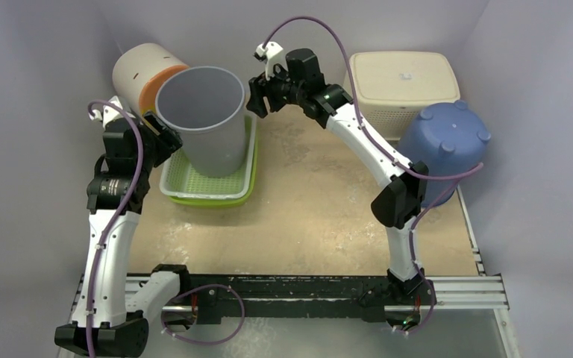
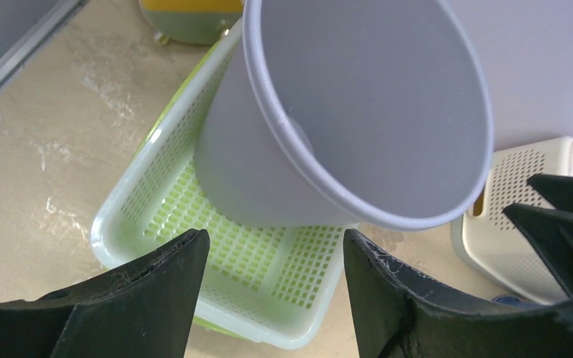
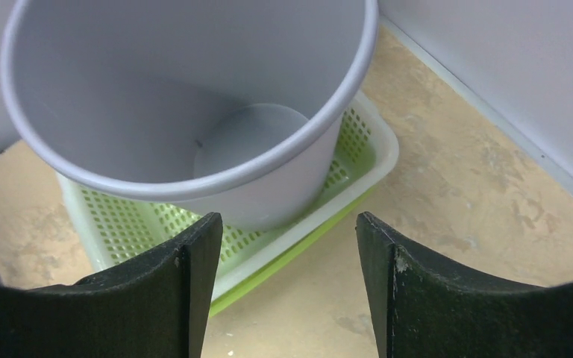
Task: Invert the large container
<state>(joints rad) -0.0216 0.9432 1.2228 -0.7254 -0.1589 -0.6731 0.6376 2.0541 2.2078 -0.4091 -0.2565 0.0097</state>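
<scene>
Large container (image 1: pixel 203 119) is presenting a plain pale grey, inside and out, with no markings. The tray (image 1: pixel 170 180) is showing a whitish-green square mesh over a lime-green outer edge. The cylinder (image 1: pixel 143 71) is showing cream with an orange band. The lidded bin (image 1: pixel 403 78) is reading cream, its side finely perforated; the tub (image 1: pixel 448 142) is showing solid blue. The table (image 1: pixel 313 201) is displaying mottled beige. Left end effector (image 2: pixel 276 246) and right end effector (image 3: pixel 287 231) are showing matte black — the cables (image 1: pixel 310 19) are running purple.
</scene>
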